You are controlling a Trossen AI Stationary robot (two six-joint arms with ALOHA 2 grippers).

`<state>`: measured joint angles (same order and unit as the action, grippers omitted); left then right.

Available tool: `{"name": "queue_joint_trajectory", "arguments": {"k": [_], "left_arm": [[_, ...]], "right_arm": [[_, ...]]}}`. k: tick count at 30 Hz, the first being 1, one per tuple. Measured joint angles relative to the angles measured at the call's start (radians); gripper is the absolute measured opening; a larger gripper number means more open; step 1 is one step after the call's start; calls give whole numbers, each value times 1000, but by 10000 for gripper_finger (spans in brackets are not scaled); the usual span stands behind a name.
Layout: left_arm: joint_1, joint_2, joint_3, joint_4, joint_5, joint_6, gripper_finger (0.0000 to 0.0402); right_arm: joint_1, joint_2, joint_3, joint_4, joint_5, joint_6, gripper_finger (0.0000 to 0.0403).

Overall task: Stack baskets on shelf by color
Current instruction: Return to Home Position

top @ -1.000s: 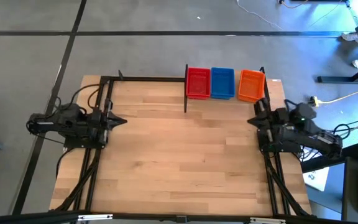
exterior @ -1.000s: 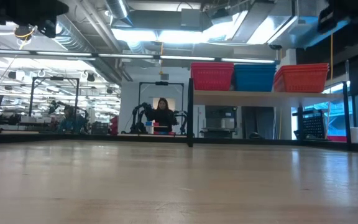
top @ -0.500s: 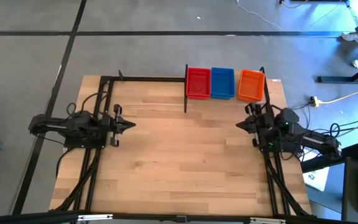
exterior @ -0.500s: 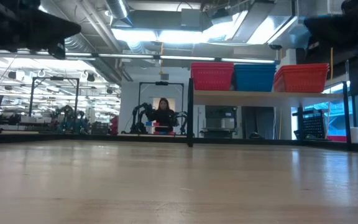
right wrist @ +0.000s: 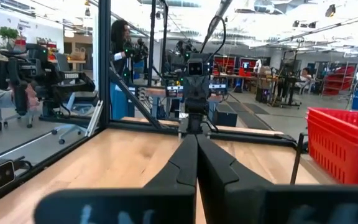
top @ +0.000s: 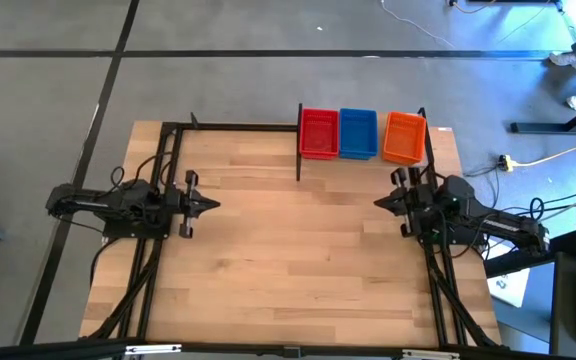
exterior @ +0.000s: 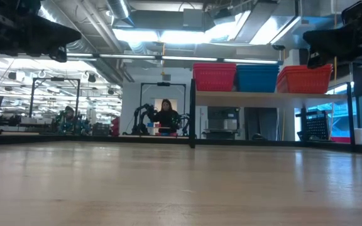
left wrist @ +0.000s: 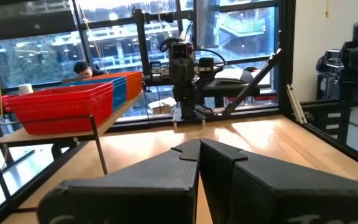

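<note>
On the shelf, at the table's far right, red baskets, blue baskets and orange baskets stand side by side, each colour by itself. The low view shows them as red baskets, blue baskets and orange baskets resting on the pale board. My left gripper hovers at the table's left side, shut, pointing level toward the middle. My right gripper hovers at the right side, near the shelf's front, shut, and faces the left one. Neither holds anything.
The wooden tabletop lies between the two arms. Black frame rails run along its far edge and under both arms. A black shelf post stands left of the red baskets. A person sits in the room beyond.
Both arms have come down from a folded, higher pose, and their grippers have reached a little toward the table's middle. Both grippers have stayed shut. The baskets have not moved.
</note>
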<state>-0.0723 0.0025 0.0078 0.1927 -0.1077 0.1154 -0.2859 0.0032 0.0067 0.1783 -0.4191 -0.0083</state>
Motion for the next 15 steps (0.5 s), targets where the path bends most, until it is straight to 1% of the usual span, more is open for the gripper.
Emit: {"name": "queue_joint_trajectory", "arguments": {"k": [6, 15], "left_arm": [[0, 0, 0, 0, -10, 2, 10], [0, 0, 0, 0, -10, 1, 14]], "right_arm": [[0, 0, 0, -55, 0, 1, 4], [0, 0, 0, -58, 0, 3, 6]]}}
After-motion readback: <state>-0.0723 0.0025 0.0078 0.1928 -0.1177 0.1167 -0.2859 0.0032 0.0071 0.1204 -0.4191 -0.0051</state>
